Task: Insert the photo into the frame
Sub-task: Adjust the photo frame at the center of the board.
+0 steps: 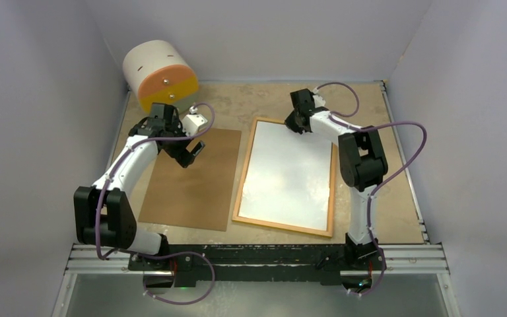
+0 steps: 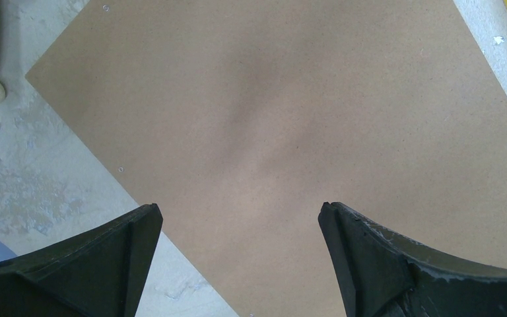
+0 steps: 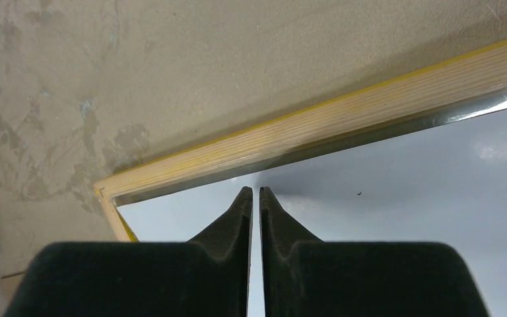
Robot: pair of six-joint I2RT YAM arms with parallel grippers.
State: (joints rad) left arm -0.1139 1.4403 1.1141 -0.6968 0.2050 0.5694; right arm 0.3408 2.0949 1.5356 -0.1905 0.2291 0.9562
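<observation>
The frame (image 1: 284, 226) lies flat right of the table's middle, its wood-coloured rim (image 3: 317, 132) facing up and a yellow edge showing along the outside. Inside it the photo (image 1: 287, 175) lies with its plain white side (image 3: 403, 185) up. My right gripper (image 1: 295, 123) is over the frame's far edge, its tips (image 3: 255, 191) low over the white sheet just inside the rim. Its jaws are shut to a thin slit with nothing between them. My left gripper (image 1: 191, 153) hangs open and empty (image 2: 237, 208) above the brown board.
A plain brown backing board (image 1: 191, 181) lies left of the frame and fills the left wrist view (image 2: 270, 99). A white cylinder with an orange face (image 1: 160, 74) stands at the far left corner. Walls close the table on three sides.
</observation>
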